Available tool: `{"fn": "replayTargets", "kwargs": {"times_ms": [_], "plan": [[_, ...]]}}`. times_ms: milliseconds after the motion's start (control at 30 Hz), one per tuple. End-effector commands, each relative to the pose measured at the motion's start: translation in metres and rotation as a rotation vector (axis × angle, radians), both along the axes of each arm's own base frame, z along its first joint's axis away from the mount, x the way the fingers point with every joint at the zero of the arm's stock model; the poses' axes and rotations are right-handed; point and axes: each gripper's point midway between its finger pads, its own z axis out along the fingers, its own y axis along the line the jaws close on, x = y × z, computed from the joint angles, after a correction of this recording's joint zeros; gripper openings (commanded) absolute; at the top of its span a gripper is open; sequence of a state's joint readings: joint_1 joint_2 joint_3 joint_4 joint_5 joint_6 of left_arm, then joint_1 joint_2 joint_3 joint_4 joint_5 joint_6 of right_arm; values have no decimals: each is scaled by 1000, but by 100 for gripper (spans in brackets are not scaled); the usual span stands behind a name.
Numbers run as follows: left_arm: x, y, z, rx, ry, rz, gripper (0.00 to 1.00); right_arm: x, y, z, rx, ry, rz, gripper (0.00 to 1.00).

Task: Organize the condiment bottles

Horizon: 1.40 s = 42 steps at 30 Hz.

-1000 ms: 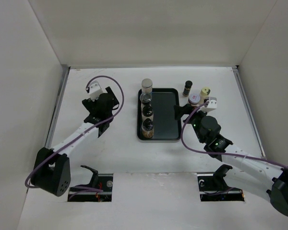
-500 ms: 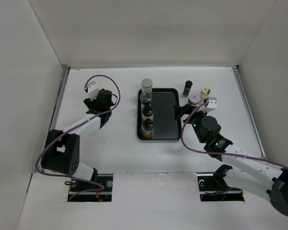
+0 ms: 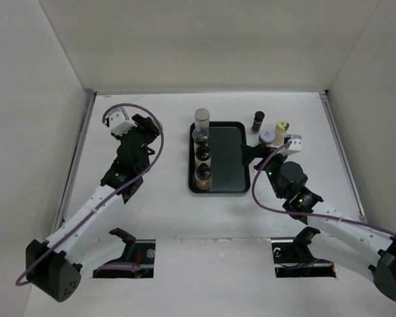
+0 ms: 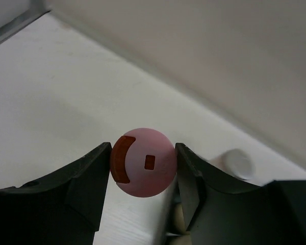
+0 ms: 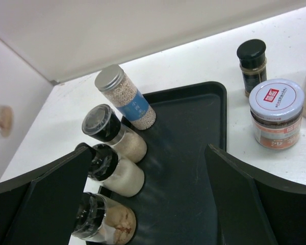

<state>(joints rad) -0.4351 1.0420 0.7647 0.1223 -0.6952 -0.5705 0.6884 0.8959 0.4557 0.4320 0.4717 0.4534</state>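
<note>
Right, past halfway by my reckoning: four bottles stand in a column down the left side of the tray [image 3: 228,155], a grey-cap one [image 5: 123,97] at the top and three black-cap ones [image 5: 104,162] below it. The tray's right half is bare. Three more sit outside it, close together in the upper right of the overhead view: a dark bottle [image 3: 258,121], a purple-white jar [image 3: 267,137] and a yellow-cap one [image 3: 282,125]. The eighth, the pink-cap bottle [image 4: 153,176], is over the left of the table [image 3: 165,205], well apart from the tray. It is clenched in the left gripper [image 4: 143,153], jaws pressed on both sides of its cap. It is lifted off the table. The right gripper [image 5: 147,153] hangs spread wide over the tray, grasping nothing. So: four placed, one in hand, three to fetch.
</note>
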Motion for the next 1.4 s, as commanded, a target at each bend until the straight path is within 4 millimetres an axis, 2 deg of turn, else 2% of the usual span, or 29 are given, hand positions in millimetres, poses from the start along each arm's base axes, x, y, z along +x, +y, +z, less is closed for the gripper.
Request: {"fn": "replayTargets", "kwargs": {"times_ms": [0, 133, 233, 367, 533, 700, 867, 1200, 1367], "plan": [[-24, -32, 87, -52, -218, -91, 25, -2, -8, 23, 77, -70, -28, 100], [-44, -107, 126, -67, -284, -299, 25, -3, -23, 26, 106, -89, -84, 96], [-43, -174, 136, -17, -287, -433, 25, -4, -34, 26, 134, -97, -118, 95], [-20, -241, 126, 52, -275, -518, 25, -3, -49, 25, 167, -99, -161, 95], [29, -295, 90, 103, -208, -563, 25, 2, -65, 15, 180, -59, -214, 96], [70, -323, 41, 162, -131, -558, 25, 1, -74, 15, 204, -61, -235, 96], [102, -333, -5, 196, -69, -554, 25, 1, -78, 13, 219, -60, -245, 96], [119, -338, -76, 192, 39, -586, 28, 6, -82, 3, 220, -36, -266, 97], [122, -335, -95, 192, 62, -580, 37, 8, -82, -1, 221, -25, -270, 97]]}}
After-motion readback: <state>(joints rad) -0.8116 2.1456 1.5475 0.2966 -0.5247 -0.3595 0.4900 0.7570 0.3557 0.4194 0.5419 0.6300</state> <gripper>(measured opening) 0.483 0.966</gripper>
